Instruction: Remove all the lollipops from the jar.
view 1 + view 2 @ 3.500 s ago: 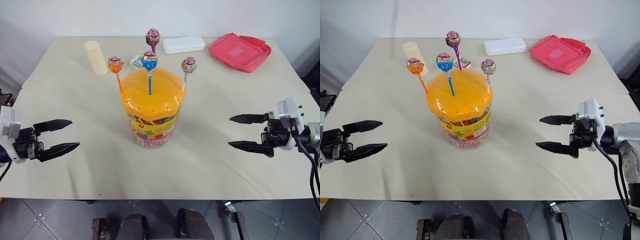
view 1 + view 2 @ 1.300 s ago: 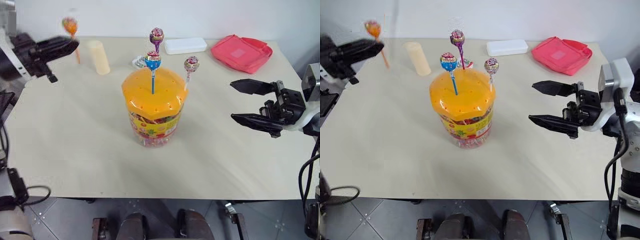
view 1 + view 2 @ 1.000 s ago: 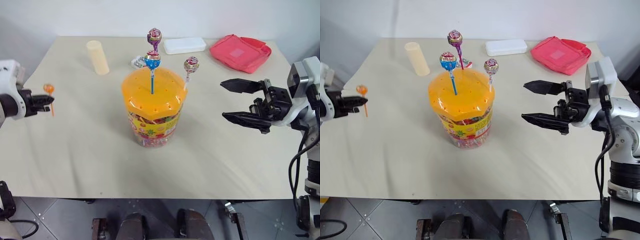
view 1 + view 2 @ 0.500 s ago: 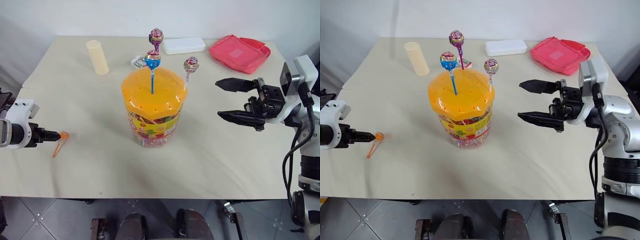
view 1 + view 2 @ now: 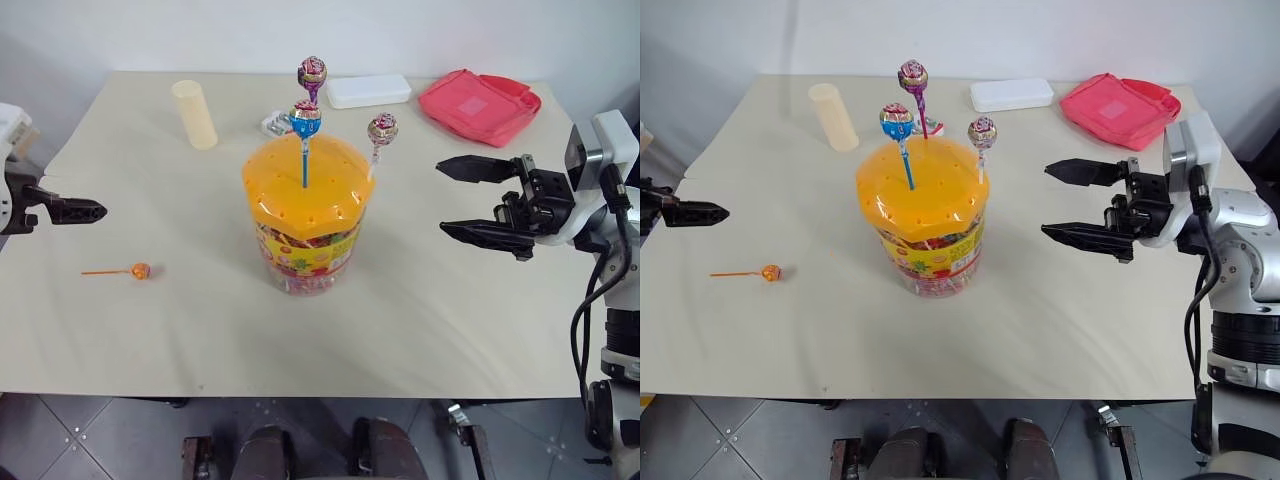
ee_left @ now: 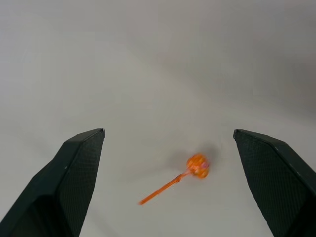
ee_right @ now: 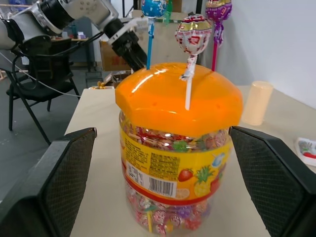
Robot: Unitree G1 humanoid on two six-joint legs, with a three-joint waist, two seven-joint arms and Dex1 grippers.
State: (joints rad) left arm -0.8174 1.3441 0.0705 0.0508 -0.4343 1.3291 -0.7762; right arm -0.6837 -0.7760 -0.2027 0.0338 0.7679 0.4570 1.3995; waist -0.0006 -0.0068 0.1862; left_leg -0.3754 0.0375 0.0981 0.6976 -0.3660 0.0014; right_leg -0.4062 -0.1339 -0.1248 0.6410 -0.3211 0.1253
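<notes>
The jar (image 5: 305, 245), a clear tub with a printed label and a domed orange lid (image 5: 306, 185), stands mid-table. Three lollipops stick up from the lid: purple (image 5: 311, 72), blue (image 5: 305, 120) and silvery-pink (image 5: 381, 128). An orange lollipop (image 5: 140, 271) lies flat on the table left of the jar, also seen in the left wrist view (image 6: 197, 165). My left gripper (image 5: 85, 210) hovers above and behind it, open and empty. My right gripper (image 5: 442, 197) is open to the right of the jar, pointing at it, its fingers either side of the jar in the right wrist view.
A pale cream cylinder (image 5: 195, 115) stands at the back left. A white box (image 5: 368, 90) and a pink pouch (image 5: 480, 100) lie along the far edge. A small wrapped item (image 5: 272, 124) sits just behind the jar.
My left gripper has opened and let go of the orange lollipop, which now lies on the table. The gripper has since risen away from it. The right gripper has risen and turned a little.
</notes>
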